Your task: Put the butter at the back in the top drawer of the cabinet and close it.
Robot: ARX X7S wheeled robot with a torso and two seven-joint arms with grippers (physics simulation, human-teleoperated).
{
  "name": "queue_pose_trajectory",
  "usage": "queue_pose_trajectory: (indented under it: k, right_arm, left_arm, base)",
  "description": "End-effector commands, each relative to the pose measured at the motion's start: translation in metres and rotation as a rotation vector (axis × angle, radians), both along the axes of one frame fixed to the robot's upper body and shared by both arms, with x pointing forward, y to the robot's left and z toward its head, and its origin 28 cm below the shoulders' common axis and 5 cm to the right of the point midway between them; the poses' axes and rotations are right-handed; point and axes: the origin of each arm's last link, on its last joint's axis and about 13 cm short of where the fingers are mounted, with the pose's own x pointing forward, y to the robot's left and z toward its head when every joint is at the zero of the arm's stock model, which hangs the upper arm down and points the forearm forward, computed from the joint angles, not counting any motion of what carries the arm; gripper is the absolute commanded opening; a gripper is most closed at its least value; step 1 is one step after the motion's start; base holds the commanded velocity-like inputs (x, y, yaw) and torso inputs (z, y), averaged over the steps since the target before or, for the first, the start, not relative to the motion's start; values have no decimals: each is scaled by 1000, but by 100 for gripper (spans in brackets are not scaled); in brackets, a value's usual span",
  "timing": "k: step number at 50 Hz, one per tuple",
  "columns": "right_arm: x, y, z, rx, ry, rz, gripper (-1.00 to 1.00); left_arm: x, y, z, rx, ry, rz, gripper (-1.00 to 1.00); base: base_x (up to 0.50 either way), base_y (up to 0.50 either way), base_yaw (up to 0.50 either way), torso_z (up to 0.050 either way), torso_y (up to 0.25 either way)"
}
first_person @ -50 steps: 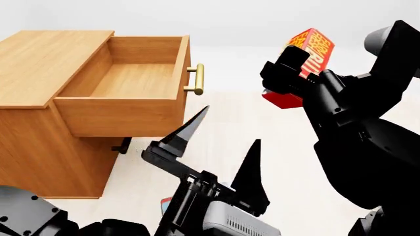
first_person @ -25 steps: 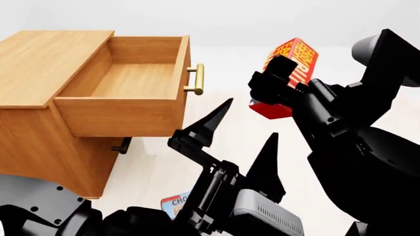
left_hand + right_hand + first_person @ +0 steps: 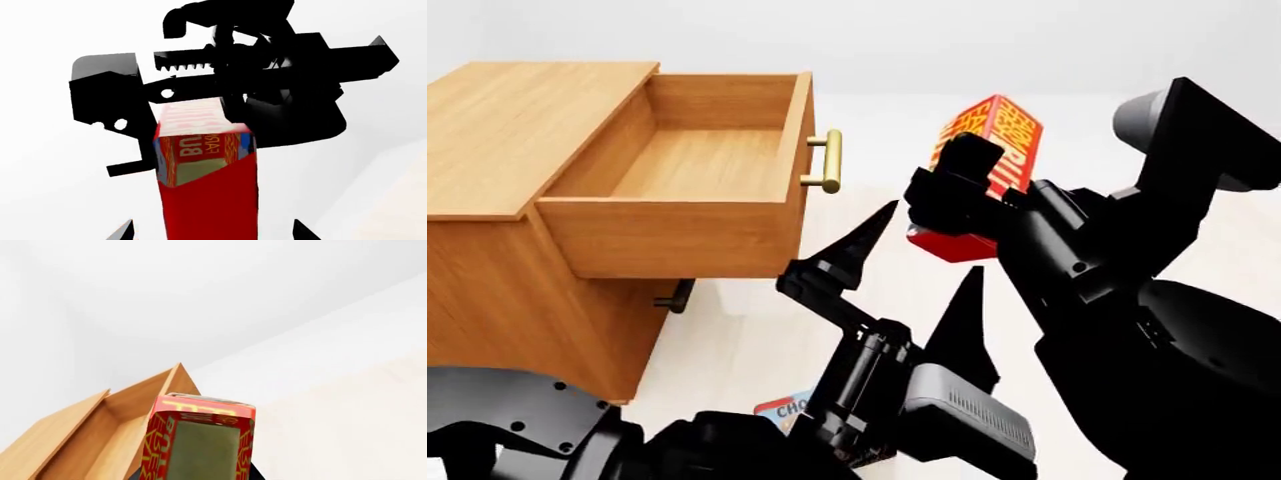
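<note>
right pincer (image 3: 961, 205) grips red butter (image 3: 994, 135) carton.

Yellow lettering is borne on the red-orange butter (image 3: 994, 135) carton; in the head view it is tilted and cannot be read whole. In the left wrist view, "BU" is made out sideways on the carton. "CHO" is read on a partly hidden box (image 3: 785, 411) low in the head view.

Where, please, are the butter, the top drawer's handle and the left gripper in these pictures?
butter (image 3: 998, 135): head view, lettered side.
top drawer handle (image 3: 831, 160): head view, brass bar.
left gripper (image 3: 918, 262): head view, between its open fingertips.
</note>
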Motion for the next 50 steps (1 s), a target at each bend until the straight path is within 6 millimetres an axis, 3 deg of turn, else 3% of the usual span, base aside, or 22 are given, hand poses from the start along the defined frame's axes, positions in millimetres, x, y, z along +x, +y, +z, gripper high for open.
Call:
queue_pose_trajectory:
  k: [1,21,22,43,44,50]
  right_arm:
    - [-5,3,1,8,-17,34,-100]
    - [-9,5,-6,10,-3,58,-100]
    - [-9,5,-6,11,-3,58,-100]
    - [-10,3,-5,12,-5,60,-100]
    - [-11,3,-5,19,-3,66,100]
    - [-15,-1,-4,21,-18,74,100]
  left_arm:
    - [3,0,-5,-4,20,4,100]
    - [4,0,-4,-14,28,3,100]
    - [3,0,-4,-15,29,1,-100]
    - [4,2,-7,-3,50,-15,-100]
    - [4,2,-7,-4,51,-13,-100]
    - [8,6,-3,-12,50,6,-100]
  base:
    - [0,0,0,0,10]
    - [0,0,0,0,1]
    - [0,0,0,0,0]
    - [0,0,0,0,1]
    - [0,0,0,0,0]
    - [0,0,0,0,0]
